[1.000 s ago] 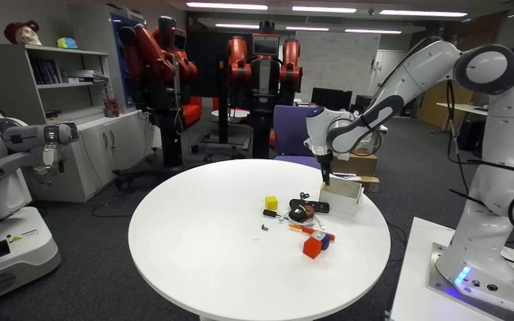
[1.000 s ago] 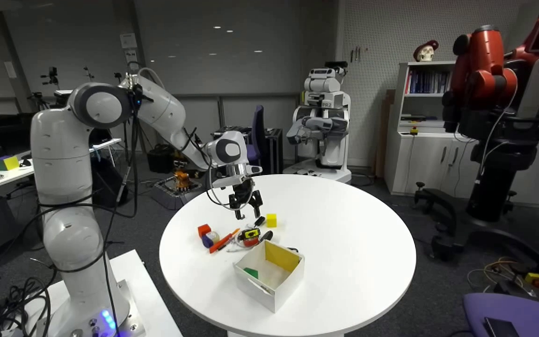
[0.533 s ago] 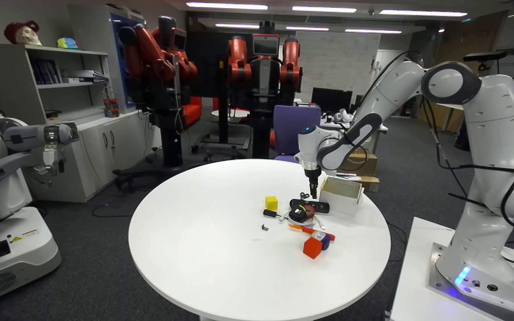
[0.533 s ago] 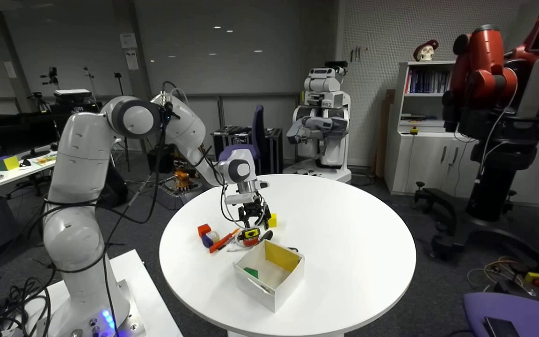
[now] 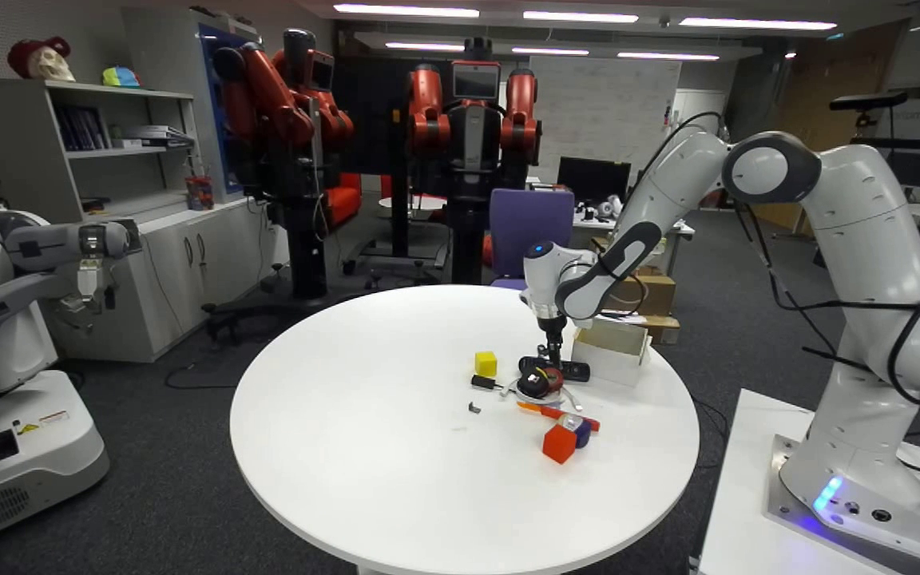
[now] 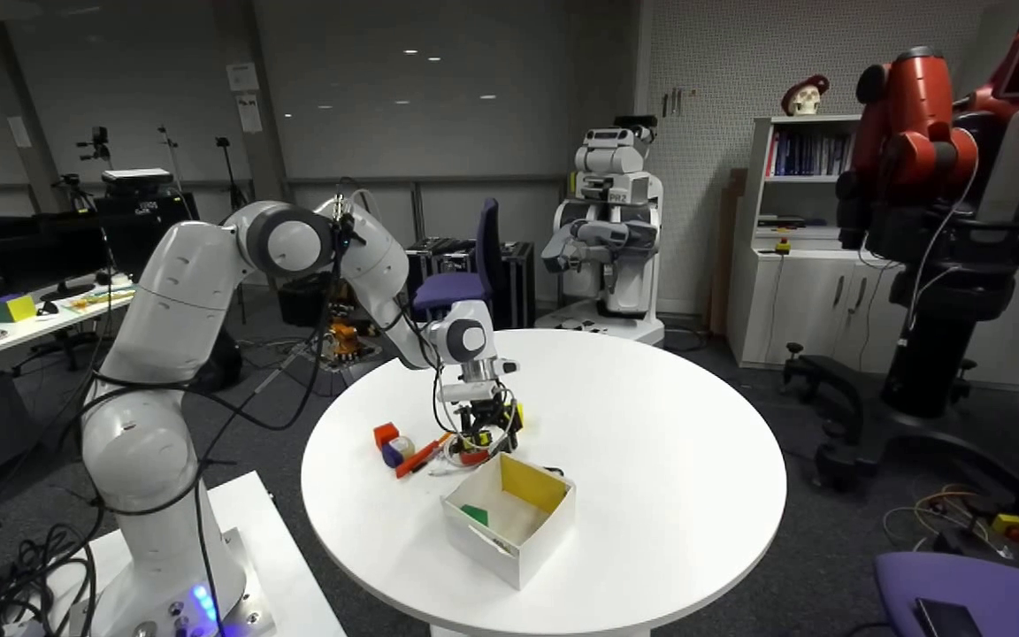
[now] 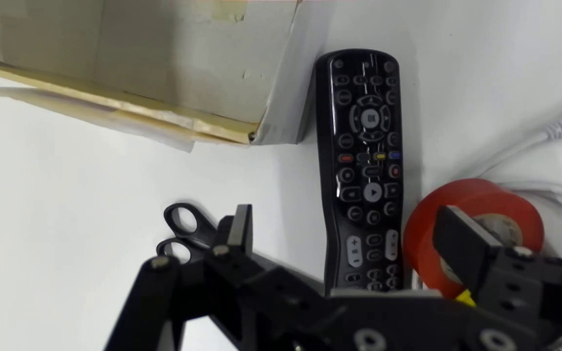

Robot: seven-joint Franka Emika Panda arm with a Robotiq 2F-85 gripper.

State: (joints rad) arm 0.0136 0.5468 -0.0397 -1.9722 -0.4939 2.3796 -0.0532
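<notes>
My gripper (image 7: 344,219) is open and empty, pointing down just above the table. Its fingers stand on either side of a black remote control (image 7: 369,161), whose lower end is hidden by the gripper. In the wrist view the right finger overlaps a red tape roll (image 7: 425,229); the left finger is by black scissors (image 7: 195,226), partly hidden. I cannot tell whether either finger touches anything. A white open box (image 7: 286,97) stands close beside the remote. The gripper also shows in both exterior views (image 5: 555,363) (image 6: 490,433), and the remote in an exterior view (image 5: 577,371).
A black tape measure (image 5: 534,383) and white cable lie near the remote. A yellow cube (image 5: 485,364), black connector (image 5: 484,382), orange-red tool (image 5: 560,414), blue tape roll (image 5: 582,431) and red cube (image 5: 559,444) lie on the round white table (image 5: 380,447). A green piece (image 6: 475,515) is inside the box.
The gripper has come down and moved from beside the box to over the remote, staying open. The objects on the table have not visibly moved.
</notes>
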